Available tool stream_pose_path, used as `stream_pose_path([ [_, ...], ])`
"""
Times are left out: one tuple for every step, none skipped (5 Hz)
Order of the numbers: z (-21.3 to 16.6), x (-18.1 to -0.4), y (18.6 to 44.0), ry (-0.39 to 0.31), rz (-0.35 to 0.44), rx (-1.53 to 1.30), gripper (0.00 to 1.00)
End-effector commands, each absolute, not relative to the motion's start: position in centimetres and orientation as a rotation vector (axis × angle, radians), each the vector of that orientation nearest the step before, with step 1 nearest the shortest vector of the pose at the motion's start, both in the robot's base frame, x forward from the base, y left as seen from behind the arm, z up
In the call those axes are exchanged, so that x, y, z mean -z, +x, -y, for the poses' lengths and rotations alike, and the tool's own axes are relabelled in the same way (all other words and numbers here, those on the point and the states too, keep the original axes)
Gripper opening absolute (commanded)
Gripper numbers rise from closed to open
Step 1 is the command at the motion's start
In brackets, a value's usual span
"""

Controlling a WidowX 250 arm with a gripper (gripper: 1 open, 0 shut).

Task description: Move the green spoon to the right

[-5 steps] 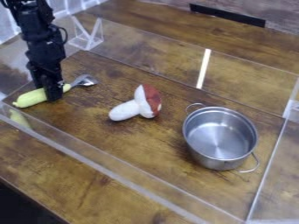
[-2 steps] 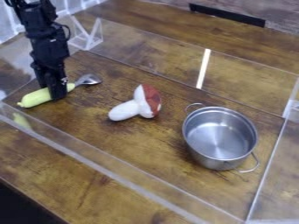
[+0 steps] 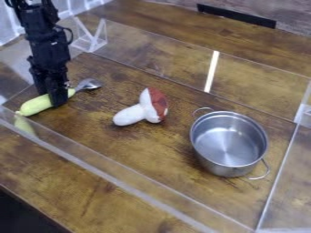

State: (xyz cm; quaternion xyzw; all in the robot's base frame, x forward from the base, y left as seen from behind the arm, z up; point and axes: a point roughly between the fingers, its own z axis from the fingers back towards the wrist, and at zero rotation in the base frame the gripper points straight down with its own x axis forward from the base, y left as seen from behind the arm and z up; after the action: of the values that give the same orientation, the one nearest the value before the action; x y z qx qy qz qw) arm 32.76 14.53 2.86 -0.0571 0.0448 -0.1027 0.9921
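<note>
The green spoon (image 3: 35, 105) lies on the wooden table at the far left, a yellow-green handle with a silvery bowl end (image 3: 87, 86) showing to the right of the arm. My black gripper (image 3: 55, 94) points straight down over the spoon's middle, its fingers shut on the handle. The fingertips reach down to table level and hide the spoon's middle part.
A white-and-red mushroom toy (image 3: 141, 107) lies mid-table. A steel pot (image 3: 228, 142) stands to the right. A clear acrylic wall (image 3: 134, 182) borders the work area along the front, and a white rack (image 3: 87, 36) stands behind the arm.
The gripper has stayed over the spoon, still shut. The spoon and the arm with its gripper have shifted very slightly; otherwise nothing has visibly moved.
</note>
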Motion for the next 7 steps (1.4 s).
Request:
stream_pose_path([
  [-14.1, -7.4, 33.9, -0.047, -0.002, 0.200, 0.00],
  [-13.7, -8.8, 33.8, -0.030, -0.001, 0.169, 0.00],
  [-13.1, -10.6, 33.8, -0.006, 0.004, 0.135, 0.00],
  [-12.5, -12.1, 33.7, 0.012, 0.010, 0.097, 0.00],
  [-10.6, -13.8, 34.5, 0.012, 0.030, 0.069, 0.00],
  [-8.5, -15.1, 35.4, 0.001, 0.047, 0.062, 0.00],
  [-6.1, -16.0, 36.7, -0.016, 0.060, 0.061, 0.00],
])
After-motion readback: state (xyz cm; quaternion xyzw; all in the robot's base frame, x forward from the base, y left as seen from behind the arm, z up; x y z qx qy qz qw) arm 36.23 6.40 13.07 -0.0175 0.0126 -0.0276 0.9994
